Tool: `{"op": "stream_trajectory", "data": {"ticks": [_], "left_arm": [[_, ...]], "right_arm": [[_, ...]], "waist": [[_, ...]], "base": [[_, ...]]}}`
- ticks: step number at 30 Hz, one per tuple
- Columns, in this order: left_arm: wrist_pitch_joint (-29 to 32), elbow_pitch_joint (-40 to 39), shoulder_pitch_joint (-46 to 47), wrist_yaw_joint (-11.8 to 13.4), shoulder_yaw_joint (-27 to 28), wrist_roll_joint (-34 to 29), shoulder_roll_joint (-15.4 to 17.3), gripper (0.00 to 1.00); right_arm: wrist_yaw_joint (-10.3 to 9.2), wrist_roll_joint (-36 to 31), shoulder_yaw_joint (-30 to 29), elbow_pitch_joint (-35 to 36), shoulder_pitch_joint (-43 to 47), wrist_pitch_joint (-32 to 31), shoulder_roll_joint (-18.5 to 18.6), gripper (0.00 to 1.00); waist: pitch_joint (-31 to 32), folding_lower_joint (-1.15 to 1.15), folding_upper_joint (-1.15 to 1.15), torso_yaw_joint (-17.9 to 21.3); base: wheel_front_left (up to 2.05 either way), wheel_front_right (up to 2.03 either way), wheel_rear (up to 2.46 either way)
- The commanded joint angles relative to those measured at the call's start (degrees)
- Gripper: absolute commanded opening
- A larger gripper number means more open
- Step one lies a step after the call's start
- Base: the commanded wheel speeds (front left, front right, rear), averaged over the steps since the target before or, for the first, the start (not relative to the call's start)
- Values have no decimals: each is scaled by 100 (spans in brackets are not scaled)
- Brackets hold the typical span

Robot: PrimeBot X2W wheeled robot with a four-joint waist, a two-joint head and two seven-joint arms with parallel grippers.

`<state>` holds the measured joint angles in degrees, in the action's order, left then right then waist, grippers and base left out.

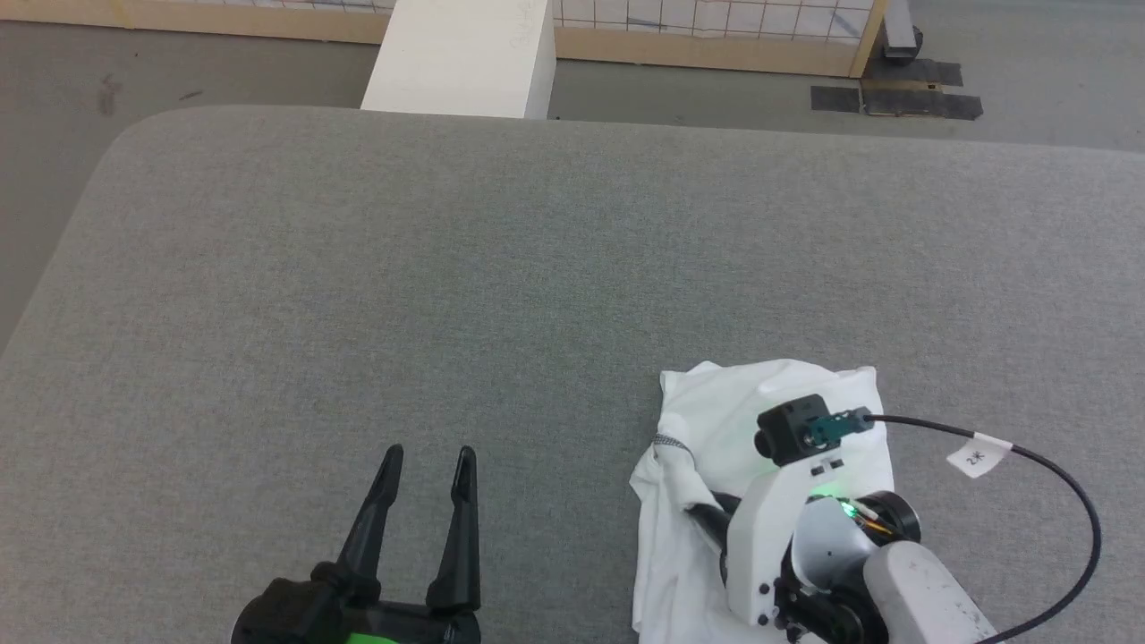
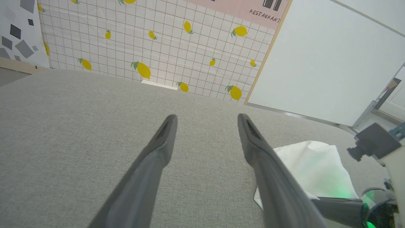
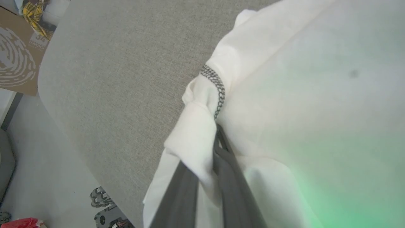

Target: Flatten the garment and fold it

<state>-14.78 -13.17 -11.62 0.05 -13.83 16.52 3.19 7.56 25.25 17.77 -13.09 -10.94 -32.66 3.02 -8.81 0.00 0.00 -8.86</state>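
The shirt [image 1: 716, 402] is white and thin. It lies folded into a rough rectangle at the lower right of the head view, near the tabletop's [image 1: 447, 268] near edge, with soft folds and one corner sticking up toward the top of the shirt. A short run of grey zigzag stitching [image 1: 669, 440] crosses a gathered hem on its left side, and the right wrist view shows it [image 3: 216, 85] close up as a chain-like double line. A green glow from the arm tints the cloth at that view's lower right. The right hand [image 3: 205, 148] is clenched on the shirt [image 3: 300, 95], a fold of white fabric pinched between its two dark fingers just below the stitched hem. The left hand [image 1: 429, 456] sits at the lower middle-left, released, its fingers spread above bare tabletop and well apart from the shirt. Its wrist view has the shirt [image 2: 313, 164] at the lower right. A black cable [image 1: 1073, 501] loops from the right wrist camera and carries a small white tag [image 1: 978, 454] whose mark I cannot read surely. At the top of the left wrist view, a pink band reads "RESTAURANT" [image 2: 264, 15] above a white grid wall [image 2: 158, 41] dotted with yellow lemons. The tabletop is covered in grey woven fabric with rounded corners. Beyond it are a grey floor [image 1: 54, 89], a white block [image 1: 461, 54] at the top centre and black tape patches [image 1: 894, 97] at the upper right. A cardboard box [image 3: 15, 57] printed with a fingerprint swirl stands at the upper left of the right wrist view — its lettering is too small to read.
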Motion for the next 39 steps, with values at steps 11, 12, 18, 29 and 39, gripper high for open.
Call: {"op": "stream_trajectory", "data": {"ticks": [11,12,18,29,39], "left_arm": [[-22,100,47,-8,28,71,-31,100],[-22,95,37,-9,39,67,-31,100],[-22,33,-16,-39,77,-29,-31,100],[-22,-123,62,8,58,-129,-31,100],[-22,-81,247,-3,-55,-181,-31,100]], "right_arm": [[-8,538,506,36,-533,255,-13,100],[-8,519,417,168,-521,249,-13,100],[-8,218,-826,1343,21,282,93,100],[-8,-3,-2368,2717,1404,-280,144,100],[-8,29,-2263,1946,1266,-453,154,100]], "waist": [[141,0,0,129],[152,0,0,153],[157,0,0,274],[-118,0,0,408],[-362,0,0,131]], "base": [[0,0,0],[0,0,0],[0,0,0],[0,0,0],[0,0,0]]}}
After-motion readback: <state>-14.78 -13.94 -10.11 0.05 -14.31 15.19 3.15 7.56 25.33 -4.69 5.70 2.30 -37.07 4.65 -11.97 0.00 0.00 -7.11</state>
